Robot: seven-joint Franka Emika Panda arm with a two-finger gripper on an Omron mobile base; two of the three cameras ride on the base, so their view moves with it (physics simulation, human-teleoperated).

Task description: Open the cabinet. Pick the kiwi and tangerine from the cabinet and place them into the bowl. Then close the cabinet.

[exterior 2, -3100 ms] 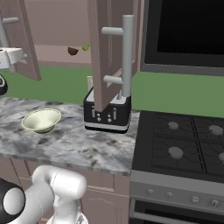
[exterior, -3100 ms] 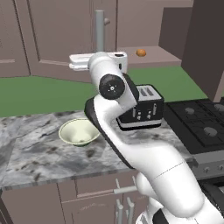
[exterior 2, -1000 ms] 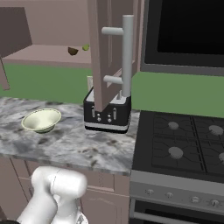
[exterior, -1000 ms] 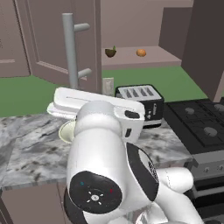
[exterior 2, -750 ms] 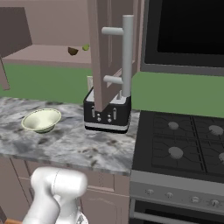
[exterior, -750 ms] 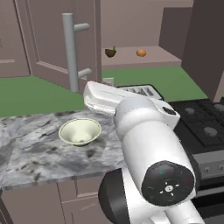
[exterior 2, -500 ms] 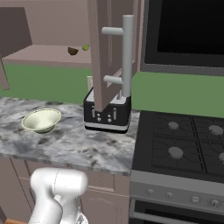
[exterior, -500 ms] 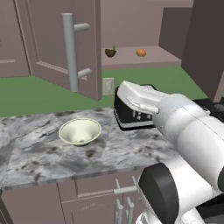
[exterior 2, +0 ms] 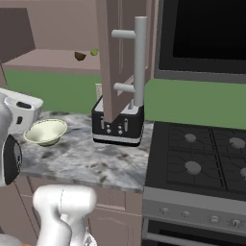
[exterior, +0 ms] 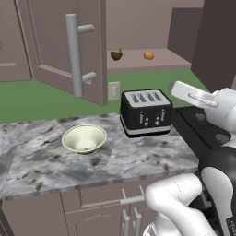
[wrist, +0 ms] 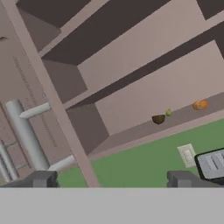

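The cabinet (exterior: 64, 50) stands open, kiwi (wrist: 158, 119) and tangerine (wrist: 200, 105) on its shelf, far ahead of the released pincer (wrist: 111, 178). The bowl (exterior: 84, 138) sits empty on the table (exterior: 115, 161).

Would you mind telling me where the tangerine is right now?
The tangerine sits on the bottom shelf of the open cabinet, right of the kiwi in the left base view and above the toaster.
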